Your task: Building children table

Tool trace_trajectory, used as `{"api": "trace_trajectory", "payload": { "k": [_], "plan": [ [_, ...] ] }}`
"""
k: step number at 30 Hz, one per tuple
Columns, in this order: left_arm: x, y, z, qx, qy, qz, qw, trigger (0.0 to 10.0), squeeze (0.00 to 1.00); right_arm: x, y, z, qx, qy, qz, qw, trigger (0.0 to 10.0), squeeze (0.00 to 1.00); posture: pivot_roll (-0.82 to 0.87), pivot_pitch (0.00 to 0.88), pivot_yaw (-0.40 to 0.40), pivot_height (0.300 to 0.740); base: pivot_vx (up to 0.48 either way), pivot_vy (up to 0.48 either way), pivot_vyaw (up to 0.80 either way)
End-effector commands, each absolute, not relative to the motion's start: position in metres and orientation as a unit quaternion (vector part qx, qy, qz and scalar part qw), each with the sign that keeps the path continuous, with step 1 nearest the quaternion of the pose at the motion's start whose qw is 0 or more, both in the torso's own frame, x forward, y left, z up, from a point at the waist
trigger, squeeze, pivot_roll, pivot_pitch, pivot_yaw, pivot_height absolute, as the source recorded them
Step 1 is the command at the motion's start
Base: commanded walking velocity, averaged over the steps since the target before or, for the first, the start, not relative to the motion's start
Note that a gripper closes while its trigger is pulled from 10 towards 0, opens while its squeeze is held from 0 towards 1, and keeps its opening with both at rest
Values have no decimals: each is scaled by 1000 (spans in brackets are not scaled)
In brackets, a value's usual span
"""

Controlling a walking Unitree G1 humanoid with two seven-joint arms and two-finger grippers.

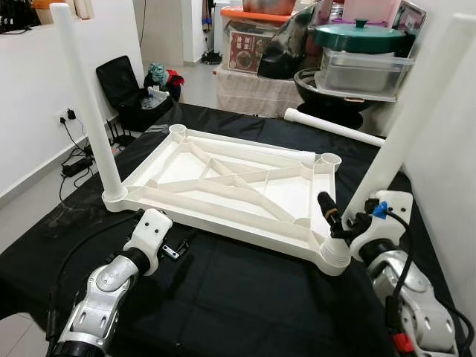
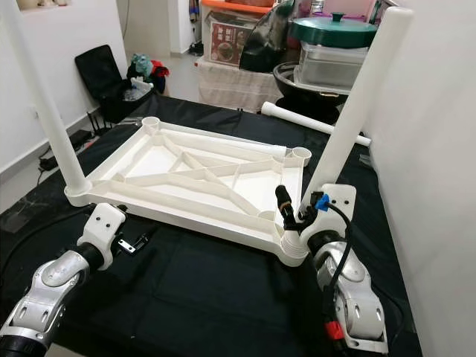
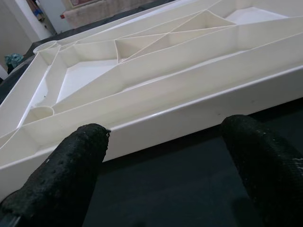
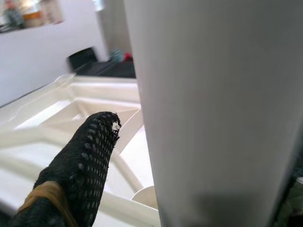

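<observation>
One finger (image 4: 80, 165) of the right gripper (image 1: 343, 223) shows beside the leg (image 1: 405, 119), jaws seemingly around it; left gripper (image 3: 165, 156) jaws wide.

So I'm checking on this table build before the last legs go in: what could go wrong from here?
1. The right tool is open around the near-right leg low by its socket; the tall leg could lean and bind if it isn't seated.
2. The tabletop lies loose on the black cloth; the open left tool only faces its edge, so a push may slide it.
3. The spare leg could roll.
</observation>
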State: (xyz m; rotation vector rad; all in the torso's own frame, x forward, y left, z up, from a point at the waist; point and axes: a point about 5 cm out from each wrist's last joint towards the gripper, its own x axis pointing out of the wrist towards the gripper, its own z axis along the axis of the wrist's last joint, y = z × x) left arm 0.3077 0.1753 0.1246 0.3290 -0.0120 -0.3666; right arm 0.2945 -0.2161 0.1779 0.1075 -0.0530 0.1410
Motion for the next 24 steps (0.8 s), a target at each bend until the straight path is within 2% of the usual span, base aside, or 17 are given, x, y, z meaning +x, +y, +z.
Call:
{"api": "trace_trajectory", "payload": {
  "k": [1, 2, 3, 4, 5, 14, 19, 23, 24],
  "plan": [
    [309, 172, 124, 164, -6, -190, 968, 10000, 0, 299, -213, 180, 52, -32, 96, 993, 10000, 0, 52, 0, -72, 740, 0, 0, 0],
    [309, 172, 124, 164, -7, -190, 968, 10000, 0, 303, -214, 180, 47, -32, 103, 993, 7216, 0, 58, 0, -79, 740, 0, 0, 0],
    [309, 172, 124, 164, -7, -190, 968, 10000, 0, 303, -214, 180, 47, -32, 103, 993, 7216, 0, 58, 0, -79, 740, 0, 0, 0],
    [308, 171, 124, 164, -8, -190, 968, 10000, 0, 308, -216, 179, 45, -30, 101, 993, 4275, 0, 67, 0, -88, 740, 0, 0, 0],
    [308, 172, 124, 164, -9, -189, 968, 10000, 0, 311, -216, 180, 52, -32, 96, 994, 0, 0, 71, 0, -92, 740, 0, 0, 0],
    [306, 174, 122, 164, -7, -186, 969, 10000, 0, 310, -219, 175, 69, -31, 62, 995, 0, 0, 63, 0, -87, 740, 0, 0, 0],
    [309, 170, 122, 164, -9, -191, 968, 10000, 0, 305, -236, 162, 53, -7, -54, 997, 0, 0, 48, 0, -76, 740, 0, 0, 0],
    [309, 170, 122, 164, -9, -191, 968, 10000, 0, 304, -243, 157, 46, 10, -107, 993, 0, 0, 47, 0, -75, 740, 0, 0, 0],
    [309, 170, 122, 164, -9, -191, 968, 10000, 0, 300, -249, 154, 41, 27, -159, 986, 0, 0, 48, 0, -75, 740, 0, 0, 0]
  ]
}}
